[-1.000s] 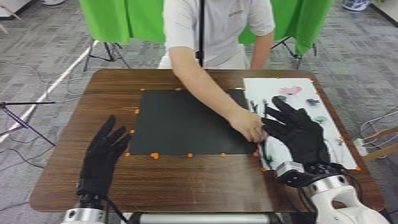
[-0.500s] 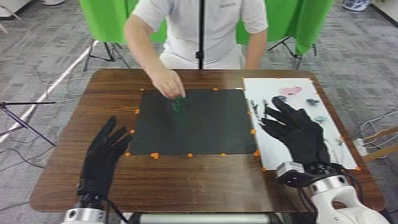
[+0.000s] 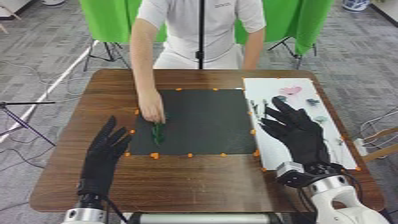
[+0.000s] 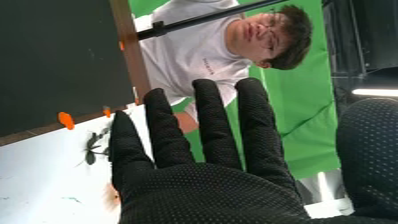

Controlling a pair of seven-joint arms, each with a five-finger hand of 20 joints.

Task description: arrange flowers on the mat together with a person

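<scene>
The right hand point(image 3: 298, 137) is wide open, its fingers straight and spread, above the white mat point(image 3: 277, 157) at the right side of the table point(image 3: 191, 185). It does not touch the mat below. In the right wrist view the right hand point(image 4: 209, 192) has clear gaps between its long fingers, with the thumb well out to the side, and a dark leafy sprig point(image 4: 91, 148) lies on the white mat near them.

The left hand point(image 3: 102, 155) is open too, fingers straight but held narrower, beside the left edge of the black mat point(image 3: 209, 120).

A person's hand point(image 3: 151, 107) comes over the far edge of the table, its fingers down at the top end of a green stem point(image 3: 158, 135). That stem is at the black mat's left edge, toward its near left corner (quite close to the robot's left fingertips, as it happens).

On the white mat, toward its far edge, lie a pink flower point(image 3: 290, 90) and a dark bluish bloom point(image 3: 313, 102). Orange bits point(image 3: 155, 156) dot the black mat's edges.
</scene>
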